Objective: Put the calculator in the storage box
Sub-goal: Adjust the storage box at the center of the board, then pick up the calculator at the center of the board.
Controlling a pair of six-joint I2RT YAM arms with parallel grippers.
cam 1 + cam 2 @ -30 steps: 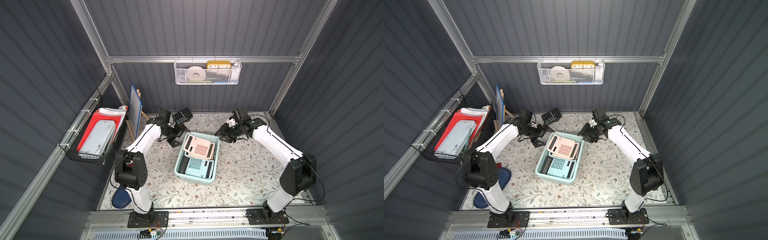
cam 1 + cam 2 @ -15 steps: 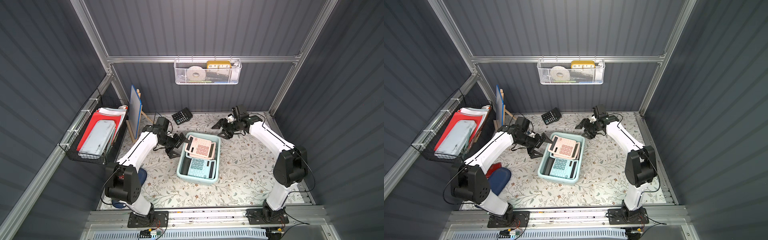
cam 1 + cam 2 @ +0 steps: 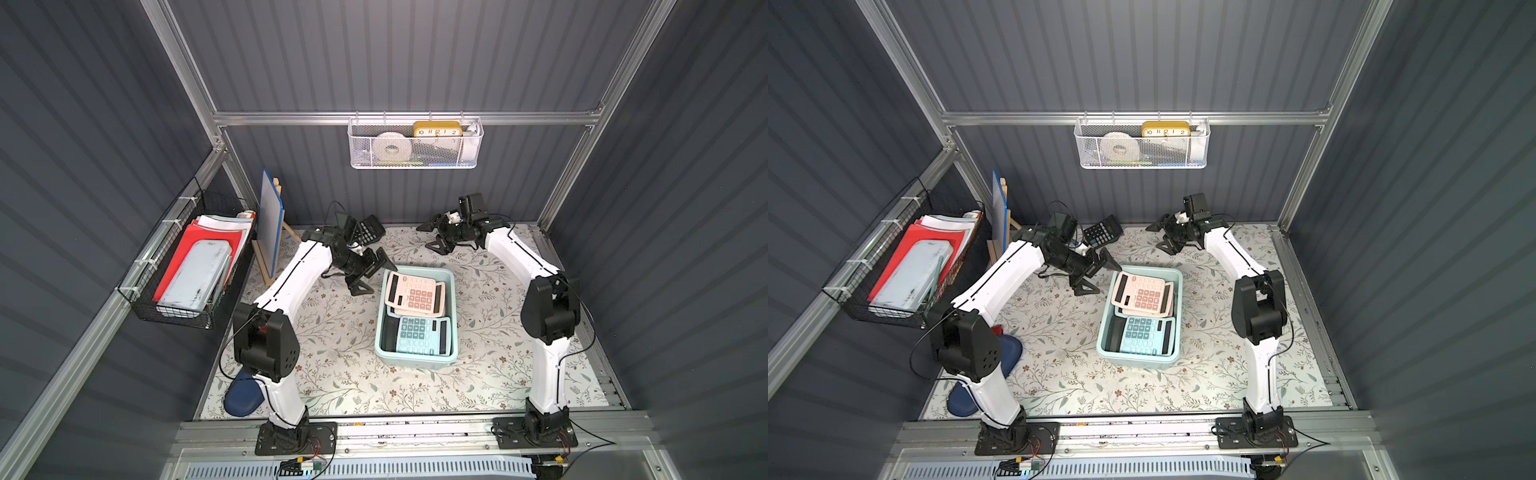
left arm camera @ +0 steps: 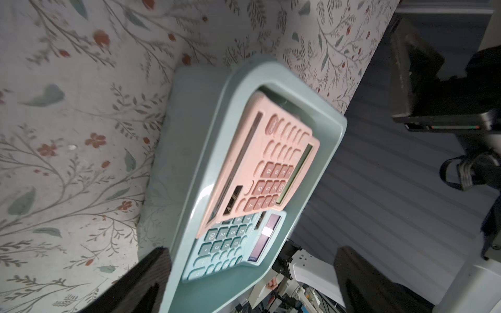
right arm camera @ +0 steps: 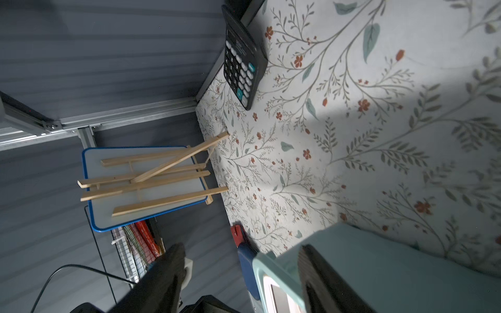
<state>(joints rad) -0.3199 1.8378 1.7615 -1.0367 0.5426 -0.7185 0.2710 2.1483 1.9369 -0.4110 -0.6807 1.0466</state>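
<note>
The pale mint storage box (image 3: 417,362) stands mid-mat in both top views. In it a pink calculator (image 3: 415,293) lies tilted over a teal calculator (image 3: 417,334); the left wrist view shows the pink calculator (image 4: 260,162) resting on the teal calculator (image 4: 225,244). A black calculator (image 3: 370,230) lies on the mat by the back wall, also in the right wrist view (image 5: 242,65). My left gripper (image 3: 374,275) hangs open and empty beside the box's far left corner. My right gripper (image 3: 434,236) is open and empty near the back wall, right of the black calculator.
A white mesh basket (image 3: 415,145) hangs on the back wall. A black wire basket (image 3: 187,270) with folders hangs on the left wall. A blue-framed board on a wooden easel (image 3: 270,224) stands back left. A dark blue object (image 3: 243,399) lies front left.
My right gripper has opened wider and drawn back from the box's far edge toward the back wall. The left gripper stays open beside the box. The box has shifted slightly right.
</note>
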